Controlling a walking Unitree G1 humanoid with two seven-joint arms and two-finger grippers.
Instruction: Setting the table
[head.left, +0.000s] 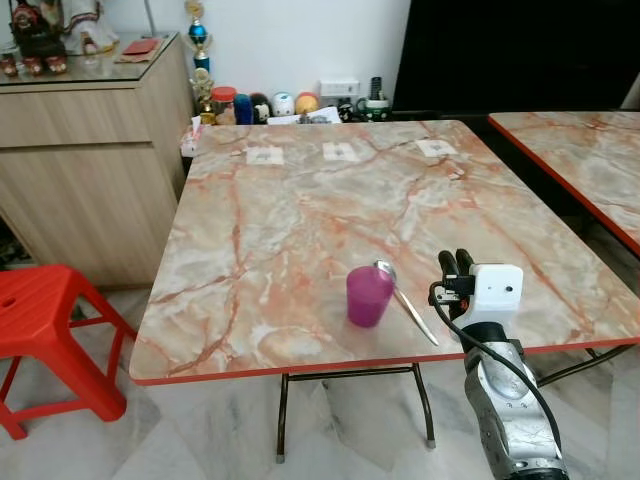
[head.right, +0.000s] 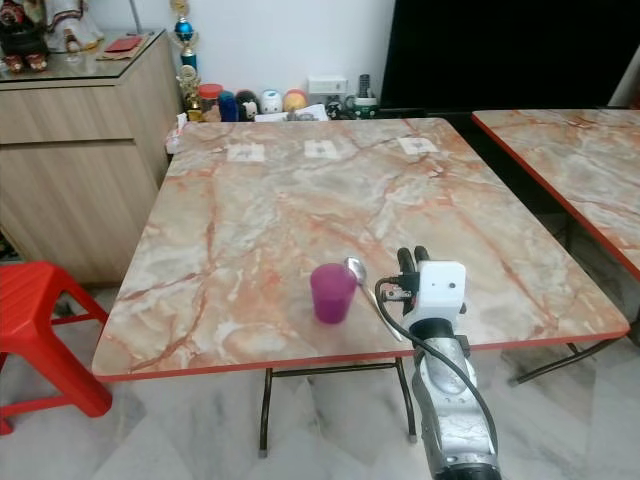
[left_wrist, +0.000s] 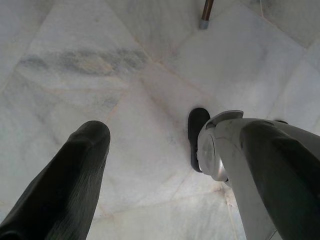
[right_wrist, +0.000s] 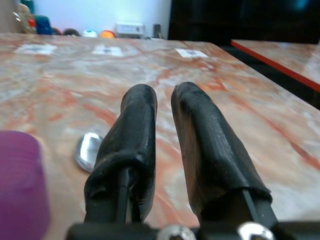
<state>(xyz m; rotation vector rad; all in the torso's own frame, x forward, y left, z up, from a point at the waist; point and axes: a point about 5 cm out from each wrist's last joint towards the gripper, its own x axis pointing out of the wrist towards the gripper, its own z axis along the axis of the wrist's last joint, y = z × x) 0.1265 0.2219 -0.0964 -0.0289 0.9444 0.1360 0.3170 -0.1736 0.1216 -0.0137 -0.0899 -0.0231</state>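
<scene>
A purple plastic cup (head.left: 368, 296) stands upright near the front edge of the marble-patterned table (head.left: 300, 200). A metal spoon (head.left: 405, 300) lies just right of it, bowl towards the far side. My right gripper (head.left: 456, 262) hovers low over the table just right of the spoon, fingers shut with nothing between them. The right wrist view looks along the two black fingers (right_wrist: 137, 130), with the spoon's bowl (right_wrist: 87, 150) and the cup's rim (right_wrist: 20, 185) beside them. My left gripper (left_wrist: 165, 150) hangs over the floor with its fingers (left_wrist: 70, 180) spread wide.
A red plastic stool (head.left: 40, 310) stands left of the table, beside a wooden cabinet (head.left: 90, 150). Jars and small items (head.left: 270, 105) crowd a ledge behind the table's far edge. A second marble table (head.left: 590, 150) stands at the right.
</scene>
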